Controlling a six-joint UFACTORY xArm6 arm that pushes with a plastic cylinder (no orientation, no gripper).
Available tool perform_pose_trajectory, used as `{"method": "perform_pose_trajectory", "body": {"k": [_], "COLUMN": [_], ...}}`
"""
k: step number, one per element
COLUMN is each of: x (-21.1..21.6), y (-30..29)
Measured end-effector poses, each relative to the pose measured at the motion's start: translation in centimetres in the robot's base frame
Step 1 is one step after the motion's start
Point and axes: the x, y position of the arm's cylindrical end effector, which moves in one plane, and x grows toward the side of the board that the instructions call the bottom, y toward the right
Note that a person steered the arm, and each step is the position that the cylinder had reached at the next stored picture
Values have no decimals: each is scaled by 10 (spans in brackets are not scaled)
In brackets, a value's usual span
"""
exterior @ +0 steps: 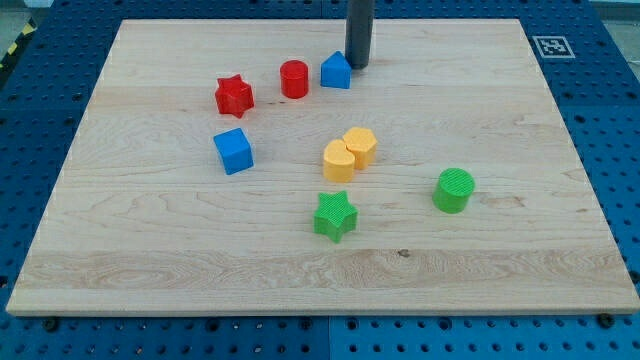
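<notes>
My tip [358, 66] rests on the wooden board near the view's top, right beside the blue house-shaped block [336, 71], touching or nearly touching its right side. A red cylinder [294, 78] stands just left of that block. Farther left is a red star [235, 95]. Below the star lies a blue cube [233, 150]. In the middle, a yellow heart-like block [339, 159] and a yellow hexagon [360, 146] sit pressed together. A green star [335, 216] lies below them, and a green cylinder [454, 190] stands to the right.
The wooden board [500, 270] lies on a blue perforated table. A black-and-white marker tag [551, 46] sits at the board's top right corner.
</notes>
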Motion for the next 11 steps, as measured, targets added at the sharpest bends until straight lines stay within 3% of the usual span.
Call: {"method": "perform_pose_trajectory", "body": {"k": [1, 5, 7, 11], "x": [-22, 62, 65, 91], "y": [-12, -27, 30, -22]}}
